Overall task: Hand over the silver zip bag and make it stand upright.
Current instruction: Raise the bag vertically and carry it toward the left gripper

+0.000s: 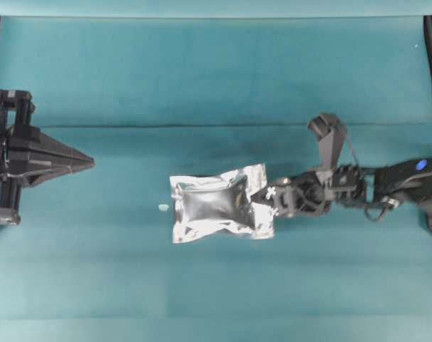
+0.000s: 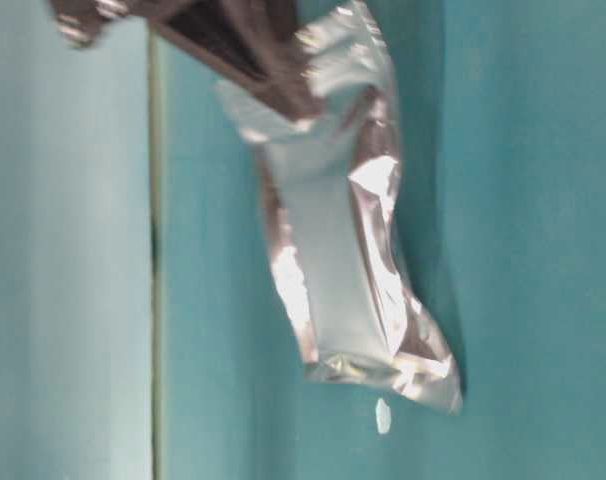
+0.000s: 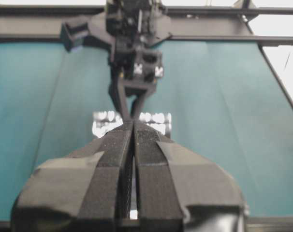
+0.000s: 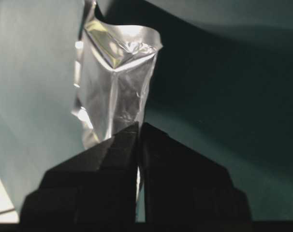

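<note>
Now the right gripper is pinched tight on one end of the silver zip bag.

Shiny and crinkly, the bag has a darker puffy middle and flat bright edges, and it sits near the middle of the teal table, beside a tiny pale speck. The left gripper is far off to the side, closed tight and holding nothing. From the table-level view the bag looks blurry and the gripper is cut off at the top. From the right wrist view the dark fingers hide the bag's near end. From the left wrist view only a bright strip of bag peeks out.
</note>
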